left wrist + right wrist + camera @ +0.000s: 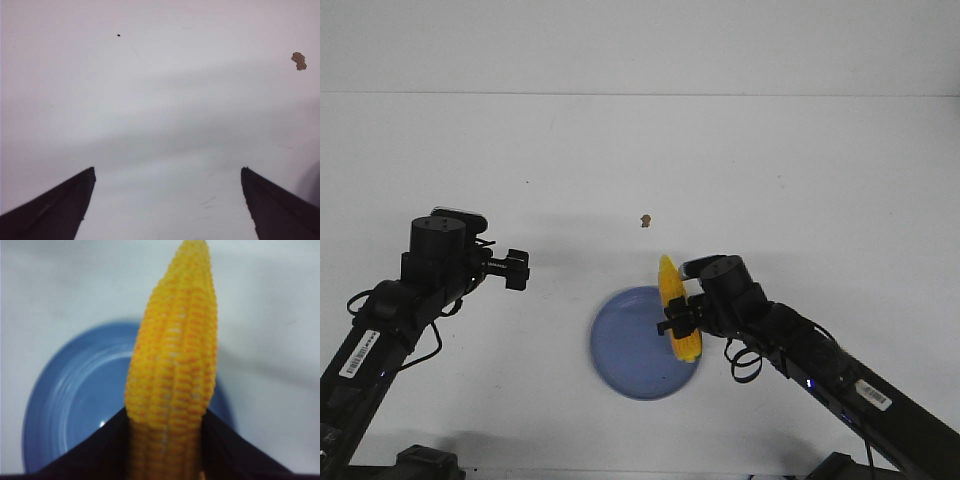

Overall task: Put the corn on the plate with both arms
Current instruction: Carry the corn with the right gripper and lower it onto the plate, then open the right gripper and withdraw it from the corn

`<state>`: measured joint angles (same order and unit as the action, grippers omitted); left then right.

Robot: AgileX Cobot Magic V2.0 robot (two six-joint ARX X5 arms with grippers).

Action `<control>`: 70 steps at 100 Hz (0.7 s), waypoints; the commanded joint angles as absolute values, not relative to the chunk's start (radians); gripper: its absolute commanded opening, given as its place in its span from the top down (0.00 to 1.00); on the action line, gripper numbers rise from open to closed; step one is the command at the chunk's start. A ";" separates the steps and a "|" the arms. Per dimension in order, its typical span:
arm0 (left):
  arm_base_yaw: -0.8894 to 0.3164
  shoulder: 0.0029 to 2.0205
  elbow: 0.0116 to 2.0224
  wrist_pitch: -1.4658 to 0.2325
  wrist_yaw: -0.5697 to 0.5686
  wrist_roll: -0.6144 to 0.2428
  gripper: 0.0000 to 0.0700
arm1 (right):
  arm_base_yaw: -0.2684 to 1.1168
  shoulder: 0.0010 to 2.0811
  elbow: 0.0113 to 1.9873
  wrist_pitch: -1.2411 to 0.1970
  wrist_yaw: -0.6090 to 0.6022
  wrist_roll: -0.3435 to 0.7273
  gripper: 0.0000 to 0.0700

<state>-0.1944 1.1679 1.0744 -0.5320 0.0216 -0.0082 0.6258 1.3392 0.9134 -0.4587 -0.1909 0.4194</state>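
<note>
High front view over table [770, 160], wrist views close, plate [620, 350] shared

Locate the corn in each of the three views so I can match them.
Front view: the corn is right of centre, over the right rim of the plate, held in the right gripper.
Left wrist view: not in it.
Right wrist view: fills the centre, between the fingers.
Shared landmark: the blue plate.

A robotics lab test setup: a plain white bench [800, 170] against a bare white wall [640, 45], with two black arms [390, 310] mounted at its near edge.
</note>
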 commanded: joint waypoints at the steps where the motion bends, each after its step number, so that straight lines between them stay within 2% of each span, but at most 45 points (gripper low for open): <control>1: -0.197 1.178 1.094 -0.530 0.020 0.007 0.15 | 0.659 1.373 0.923 -0.450 -0.170 0.420 0.63; 15: -0.197 1.178 1.094 -0.530 0.019 0.007 0.15 | 0.708 1.414 0.923 -0.450 -0.153 0.422 0.37; 28: -0.197 1.178 1.094 -0.530 0.020 0.007 0.15 | 0.723 1.423 0.923 -0.445 -0.144 0.422 0.29; 50: -0.197 1.178 1.094 -0.525 0.018 0.012 0.17 | 0.706 1.364 0.924 -0.385 -0.063 0.405 0.28; 70: -0.197 1.176 1.094 -0.482 0.018 0.008 0.17 | 0.590 1.177 0.924 -0.353 0.041 0.331 0.28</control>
